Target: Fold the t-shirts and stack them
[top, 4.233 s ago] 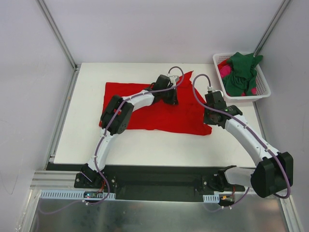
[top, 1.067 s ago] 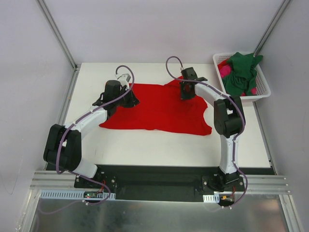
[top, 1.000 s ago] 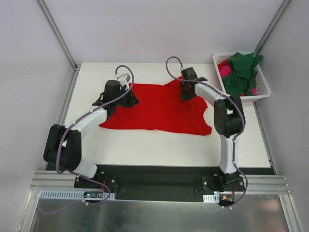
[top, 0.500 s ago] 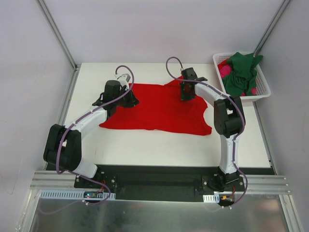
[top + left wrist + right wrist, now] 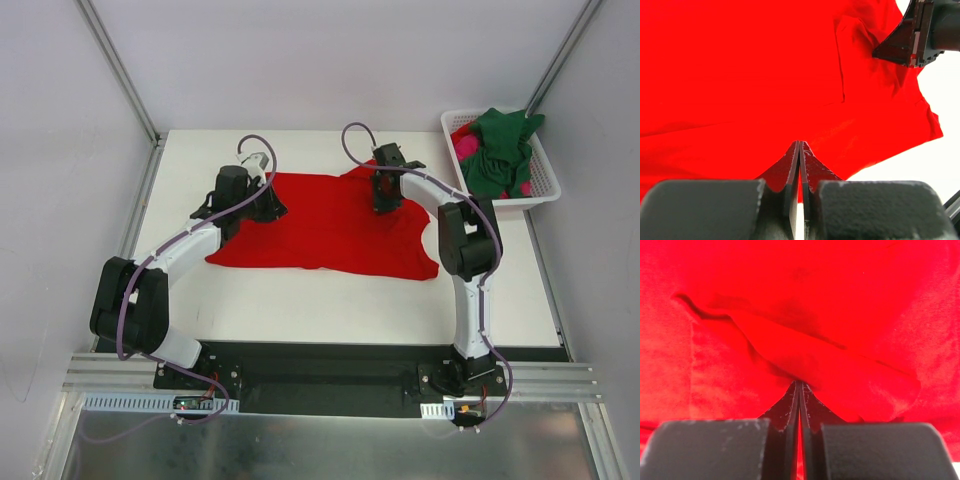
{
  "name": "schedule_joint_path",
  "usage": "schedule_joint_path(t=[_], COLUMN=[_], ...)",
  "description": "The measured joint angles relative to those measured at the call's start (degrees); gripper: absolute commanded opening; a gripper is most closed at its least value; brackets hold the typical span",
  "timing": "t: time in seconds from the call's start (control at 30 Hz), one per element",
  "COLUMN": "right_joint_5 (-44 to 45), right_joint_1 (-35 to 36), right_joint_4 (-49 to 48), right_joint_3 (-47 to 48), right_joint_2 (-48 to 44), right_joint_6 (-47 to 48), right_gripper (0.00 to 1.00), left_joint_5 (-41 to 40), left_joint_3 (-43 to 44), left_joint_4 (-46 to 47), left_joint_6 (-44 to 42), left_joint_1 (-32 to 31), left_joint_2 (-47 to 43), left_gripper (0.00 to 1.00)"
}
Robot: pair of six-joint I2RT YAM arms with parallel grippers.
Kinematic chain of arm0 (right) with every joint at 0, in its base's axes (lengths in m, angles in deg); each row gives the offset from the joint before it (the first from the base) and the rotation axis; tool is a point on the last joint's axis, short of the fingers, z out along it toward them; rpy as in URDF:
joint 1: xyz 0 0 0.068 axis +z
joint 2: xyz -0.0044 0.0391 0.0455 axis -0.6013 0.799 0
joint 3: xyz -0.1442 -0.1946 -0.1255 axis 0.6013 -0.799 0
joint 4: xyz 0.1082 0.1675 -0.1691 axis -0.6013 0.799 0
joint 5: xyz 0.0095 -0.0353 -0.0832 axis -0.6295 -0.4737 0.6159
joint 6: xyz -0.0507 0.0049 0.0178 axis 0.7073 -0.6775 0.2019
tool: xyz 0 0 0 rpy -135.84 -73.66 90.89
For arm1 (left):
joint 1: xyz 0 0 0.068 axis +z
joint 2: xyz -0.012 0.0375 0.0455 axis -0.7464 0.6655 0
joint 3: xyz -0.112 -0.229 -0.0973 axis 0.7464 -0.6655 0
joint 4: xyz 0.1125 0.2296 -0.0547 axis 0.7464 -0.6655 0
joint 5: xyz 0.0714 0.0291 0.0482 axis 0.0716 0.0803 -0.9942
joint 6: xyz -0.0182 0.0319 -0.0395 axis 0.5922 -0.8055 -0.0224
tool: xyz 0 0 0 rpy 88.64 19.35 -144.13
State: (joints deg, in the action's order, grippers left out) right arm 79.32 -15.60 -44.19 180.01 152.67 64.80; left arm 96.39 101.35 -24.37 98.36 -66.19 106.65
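Since four seconds back both arms have swung left over the red t-shirt (image 5: 330, 230), and over the last half second the right arm's elbow has edged a touch to the left. That shirt lies spread across the middle of the white table (image 5: 300, 300).

Overhead, the left gripper (image 5: 268, 206) hovers over the left part of the shirt and the right gripper (image 5: 383, 205) sits on its right part, but from up there you can't read the jaws.

The wrist cameras settle it. On the left gripper (image 5: 799, 145) the jaws are pressed flat together well above the shirt, holding no cloth. Its view even catches the other gripper at top right, on the cloth. On the right gripper (image 5: 799, 383) the jaws are also together, and a raised fold of the shirt (image 5: 790, 290) runs straight into the tips, but they only press on the cloth and hold nothing.

Only the top view shows the white basket (image 5: 543, 186) at the far right corner, with the green t-shirt (image 5: 500, 150) heaped over the pink t-shirt (image 5: 465, 148).
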Motion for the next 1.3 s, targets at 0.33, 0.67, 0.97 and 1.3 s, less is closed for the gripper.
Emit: schedule_joint_path(t=[0.33, 0.67, 0.97, 1.3], right_joint_5=[2.47, 7.58, 13.4, 18.73], right_joint_1=[0.0, 0.0, 0.02, 0.33], right_joint_4=[1.6, 2.51, 3.04, 4.55], right_joint_3=[1.86, 3.34, 5.33, 10.45], right_joint_2=[1.05, 1.11, 3.26, 5.7], right_joint_6=[0.48, 2.47, 5.05, 7.02], right_gripper=[0.01, 0.01, 0.01, 0.01], left_joint_5=[-0.02, 0.0, 0.0, -0.02], left_joint_3=[-0.02, -0.02, -0.02, -0.02], left_joint_4=[0.0, 0.0, 0.0, 0.0], left_joint_6=[0.0, 0.0, -0.04, -0.11], left_joint_1=[0.42, 0.68, 0.79, 1.16], left_joint_2=[0.0, 0.0, 0.0, 0.0], left_gripper=[0.0, 0.0, 0.0, 0.0])
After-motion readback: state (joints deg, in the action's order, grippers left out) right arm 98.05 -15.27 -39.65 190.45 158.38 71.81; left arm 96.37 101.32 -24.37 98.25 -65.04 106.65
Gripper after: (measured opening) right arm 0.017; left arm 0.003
